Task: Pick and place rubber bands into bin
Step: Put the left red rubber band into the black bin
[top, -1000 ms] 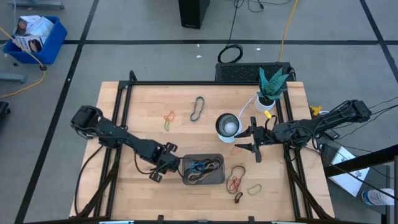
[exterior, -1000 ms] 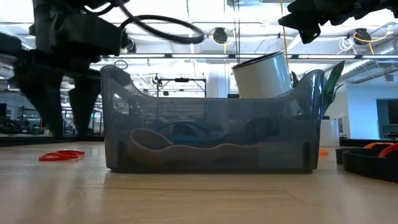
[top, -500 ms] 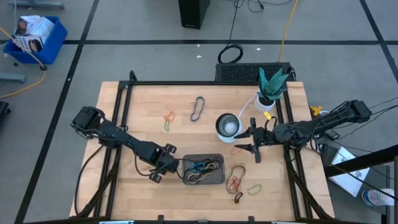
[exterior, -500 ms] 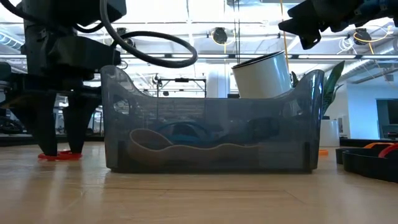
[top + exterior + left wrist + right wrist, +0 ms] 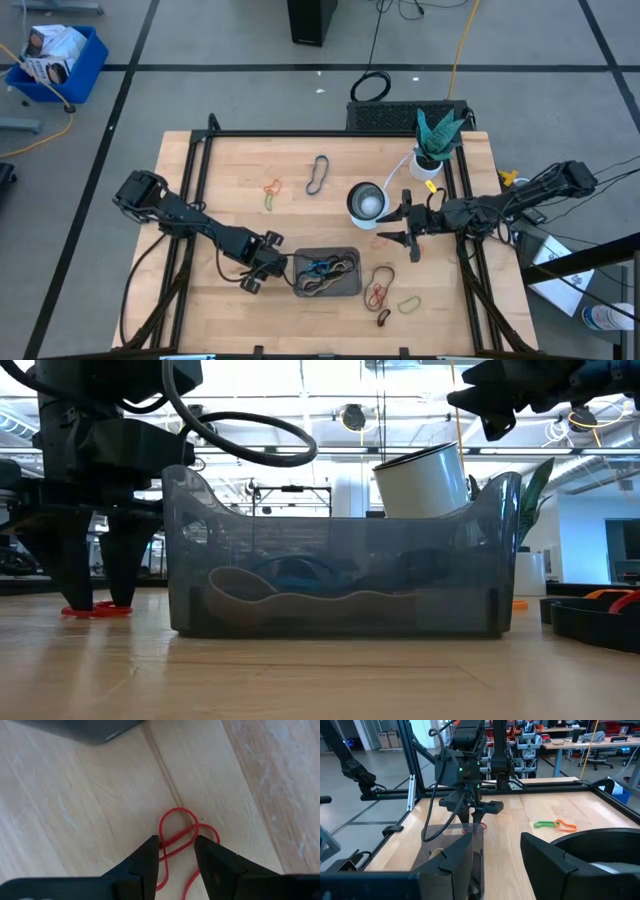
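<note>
A red rubber band (image 5: 177,827) lies on the table just left of the bin (image 5: 340,253), a dark grey tray holding blue, tan and black bands. The band also shows in the low view (image 5: 95,610). My left gripper (image 5: 176,850) is open and points down, fingertips at table height on either side of the band's crossing strands; the low view (image 5: 95,595) shows this too. My right gripper (image 5: 390,226) is open and empty, above the table beside the round cup (image 5: 366,202). More bands lie loose: a black one (image 5: 318,174), an orange and green pair (image 5: 271,192), and several right of the bin (image 5: 380,290). My left gripper comes from above, pointing down, its open fingers (image 5: 147,857) standing either side of the red band's crossed middle (image 5: 172,842), which lies flat on the table. I cannot tell whether the fingers touch the band.
A white plant pot (image 5: 430,160) stands at the back right, next to the cup. A green band (image 5: 408,304) and a dark one (image 5: 383,317) lie near the front edge. Black frame rails run along the table's left and right sides. Bare wood lies at the front left.
My left gripper has come down to the table left of the bin, staying open, so that its fingertips now stand around the red band. The band has not moved.
</note>
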